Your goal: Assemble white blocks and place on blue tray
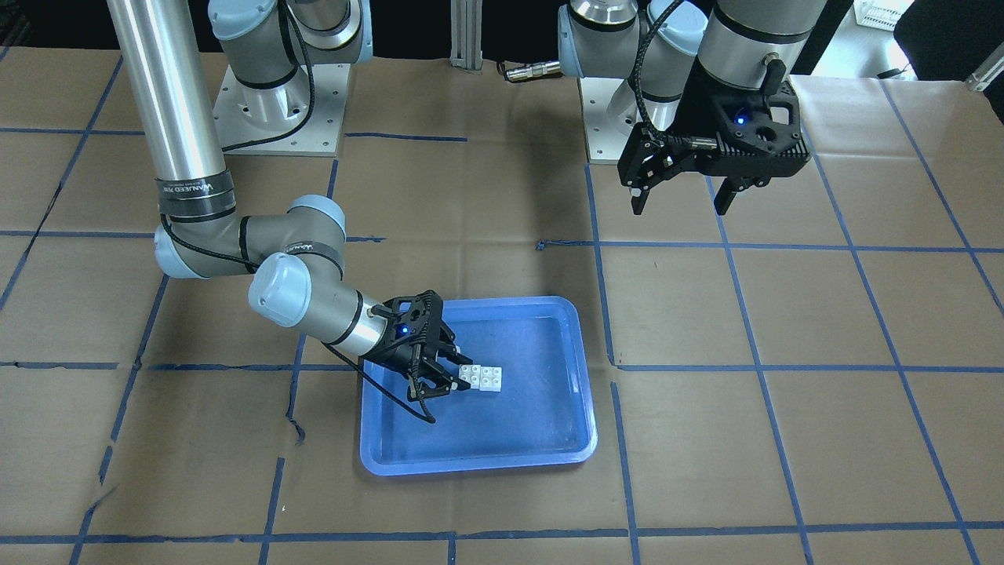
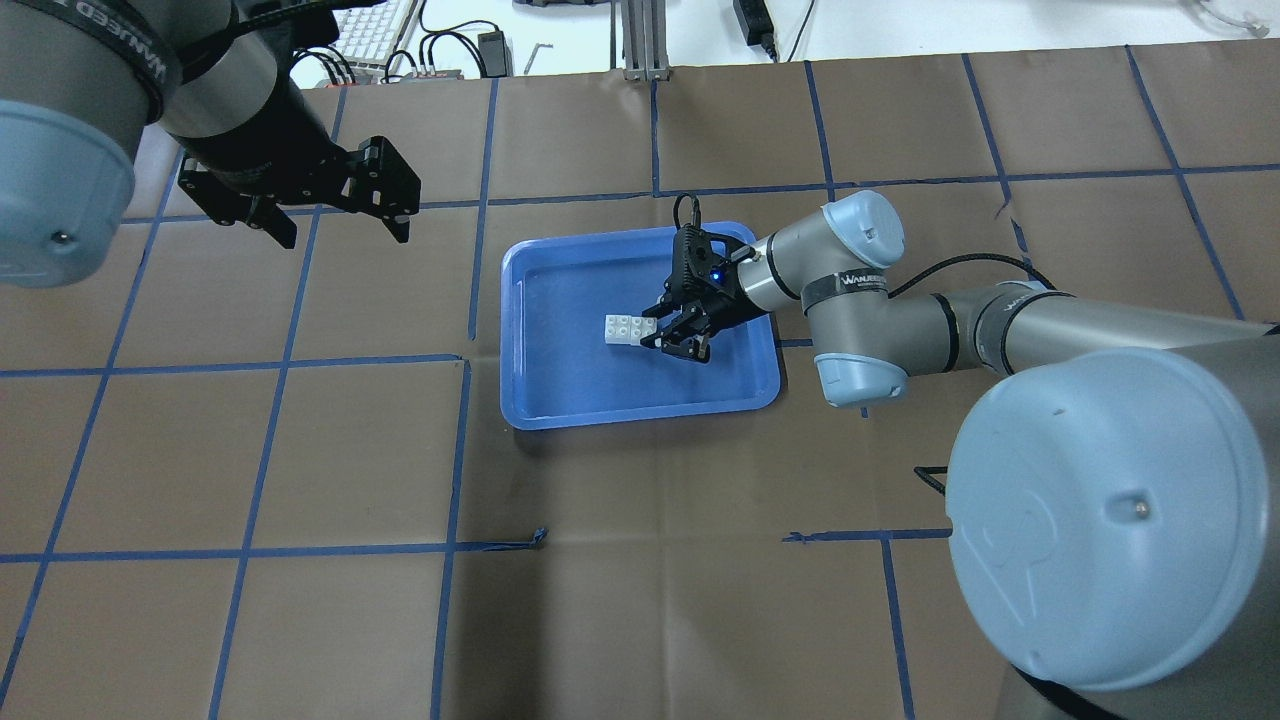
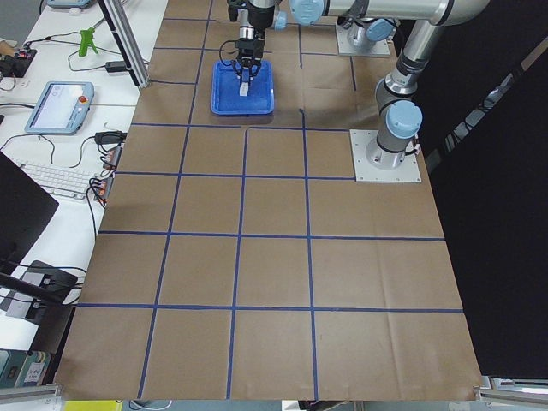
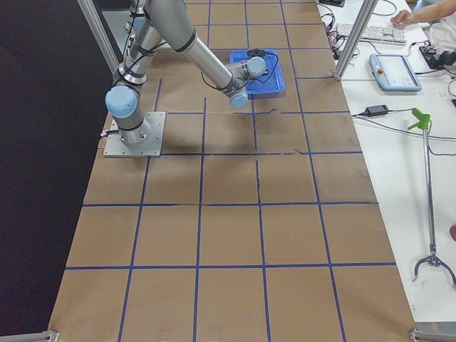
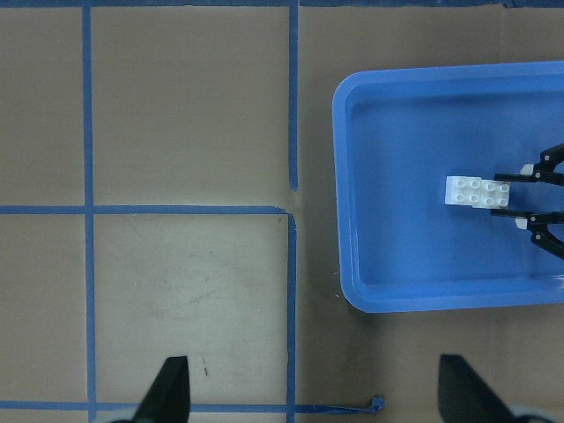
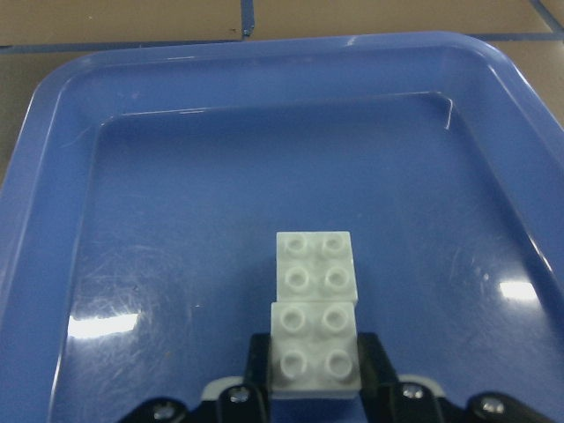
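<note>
The two white blocks (image 1: 482, 377) lie end to end, touching, studs up, on the floor of the blue tray (image 1: 471, 463). My right gripper (image 1: 449, 373) reaches low into the tray. In the right wrist view its fingers (image 6: 258, 352) press both sides of the near block (image 6: 315, 352), while the far block (image 6: 315, 264) sticks out ahead. My left gripper (image 1: 681, 200) hangs open and empty above the table, away from the tray. The left wrist view shows the blocks (image 5: 471, 191) in the tray (image 5: 423, 304).
Brown paper with a blue tape grid (image 2: 460, 360) covers the table. The arm bases (image 1: 274, 118) stand at the robot's side. A keyboard and cables (image 2: 380, 30) lie beyond the far edge. Bare paper lies all around the tray (image 2: 640, 415).
</note>
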{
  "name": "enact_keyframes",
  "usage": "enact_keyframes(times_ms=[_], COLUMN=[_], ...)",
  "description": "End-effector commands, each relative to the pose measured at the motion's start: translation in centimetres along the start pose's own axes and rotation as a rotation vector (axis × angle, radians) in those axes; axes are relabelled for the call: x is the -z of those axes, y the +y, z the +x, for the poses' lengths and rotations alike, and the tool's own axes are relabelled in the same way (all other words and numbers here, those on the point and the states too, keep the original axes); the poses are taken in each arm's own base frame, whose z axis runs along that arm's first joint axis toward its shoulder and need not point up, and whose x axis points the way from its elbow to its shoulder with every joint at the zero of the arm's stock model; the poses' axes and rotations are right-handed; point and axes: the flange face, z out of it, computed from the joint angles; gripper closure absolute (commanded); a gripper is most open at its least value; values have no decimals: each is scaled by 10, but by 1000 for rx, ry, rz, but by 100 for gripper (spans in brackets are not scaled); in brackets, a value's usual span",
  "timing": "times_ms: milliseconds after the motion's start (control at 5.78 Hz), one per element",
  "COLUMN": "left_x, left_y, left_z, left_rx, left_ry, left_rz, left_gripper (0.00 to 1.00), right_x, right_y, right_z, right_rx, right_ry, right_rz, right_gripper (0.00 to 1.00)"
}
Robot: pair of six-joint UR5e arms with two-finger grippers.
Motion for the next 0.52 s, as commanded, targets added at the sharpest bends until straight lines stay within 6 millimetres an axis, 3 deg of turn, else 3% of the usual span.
enact_keyframes(times_ms=[0,346], left_x=[-1,-1], left_y=[0,0], left_z=[1,0], left_rx=[0,0], left_ry=[-1,-2], left_rz=[-1,-1], left_gripper=[0,0], right_x=[1,-1], right_y=[0,1], right_z=[1,5], right_rx=[1,3], right_ry=[3,6], right_rz=[1,-2], right_gripper=[74,74])
